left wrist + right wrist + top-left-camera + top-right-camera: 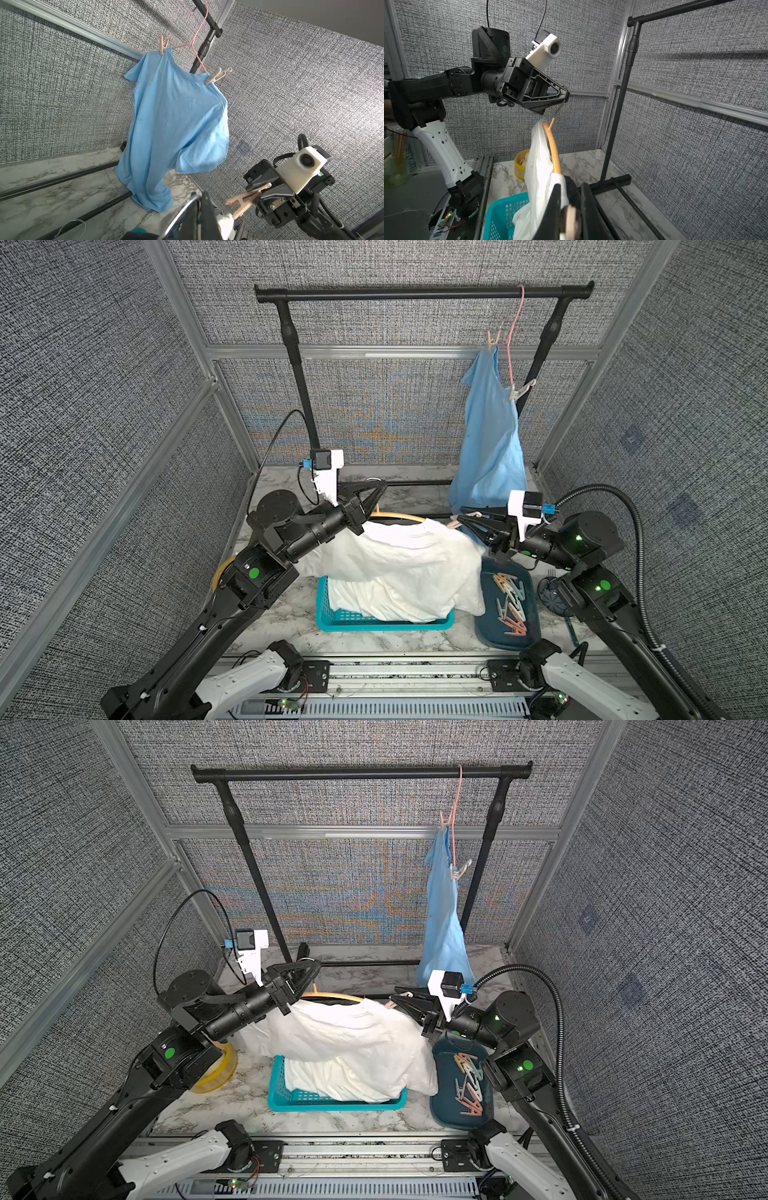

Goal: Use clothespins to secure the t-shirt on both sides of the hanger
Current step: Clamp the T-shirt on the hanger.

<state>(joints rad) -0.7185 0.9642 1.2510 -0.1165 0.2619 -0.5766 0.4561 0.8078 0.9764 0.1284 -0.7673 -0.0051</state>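
Spare pastel plastic clothespins [511,605] lie in the dark blue tray [482,626] at the front. Right gripper [462,517] clamps one beige plastic spring clothespin [245,197] by its handles, with its mouth just beside the white t-shirt [395,564] shoulder at the end of the curved tan hanger [553,149]; contact unclear. Left gripper [566,97] is pinched on the hanger's wire hook [559,109]. At the back, a light blue t-shirt [490,435] hangs pinned under the black rail [415,293].
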